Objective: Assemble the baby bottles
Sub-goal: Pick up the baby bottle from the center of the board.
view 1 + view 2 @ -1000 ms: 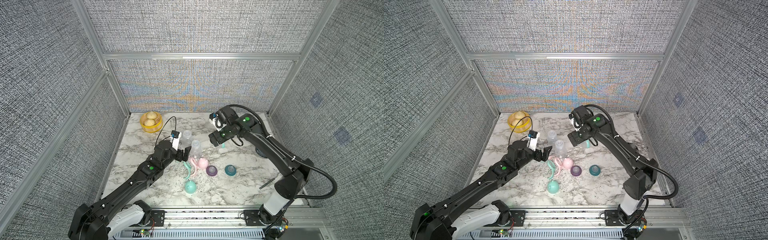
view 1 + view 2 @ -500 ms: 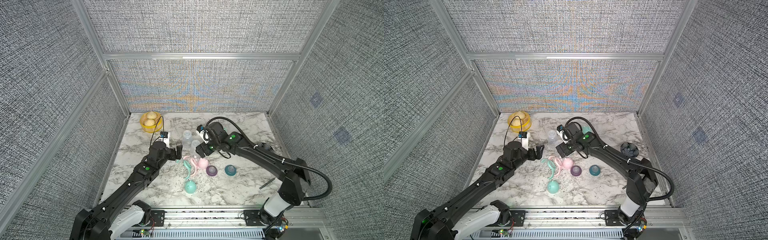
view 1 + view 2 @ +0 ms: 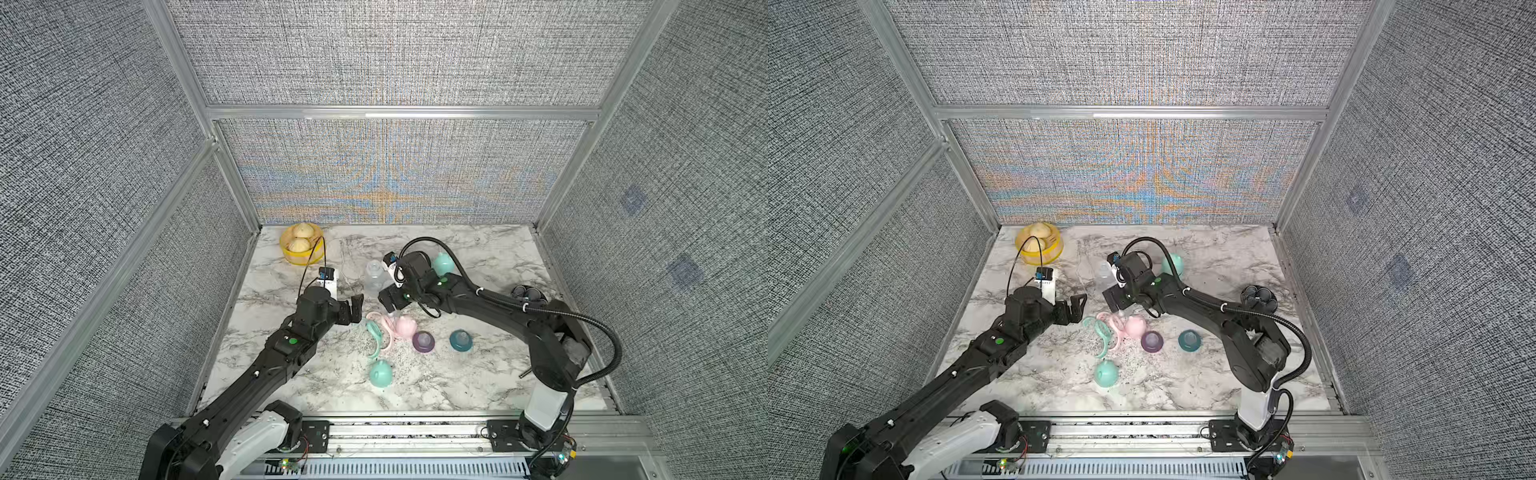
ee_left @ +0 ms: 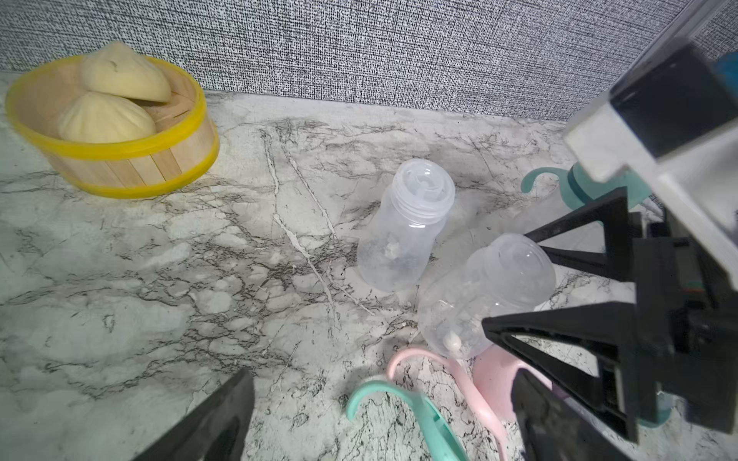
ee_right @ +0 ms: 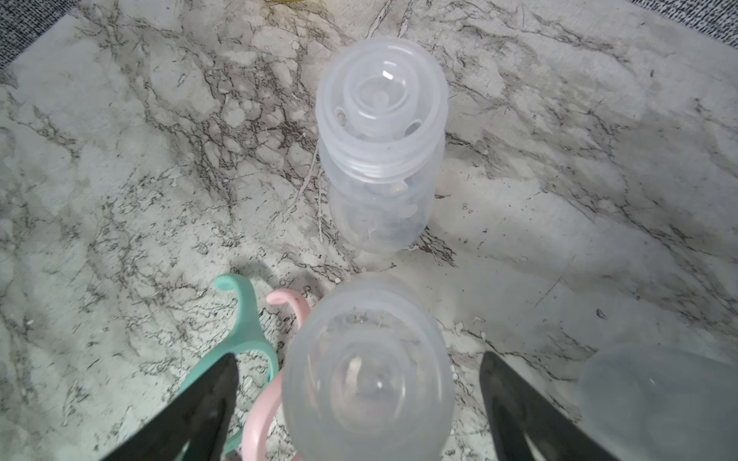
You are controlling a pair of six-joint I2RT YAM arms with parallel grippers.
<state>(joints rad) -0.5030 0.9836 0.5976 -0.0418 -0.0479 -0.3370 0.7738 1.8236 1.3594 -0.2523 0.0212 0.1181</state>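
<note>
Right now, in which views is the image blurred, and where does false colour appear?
In both top views, orange-and-blue moiré ripples over the grey woven back wall; in the right wrist view, the nearer clear plastic bottle, between the open jaws of the right gripper, is soft, the farther clear plastic bottle sharp.

No legible text or labels anywhere
</note>
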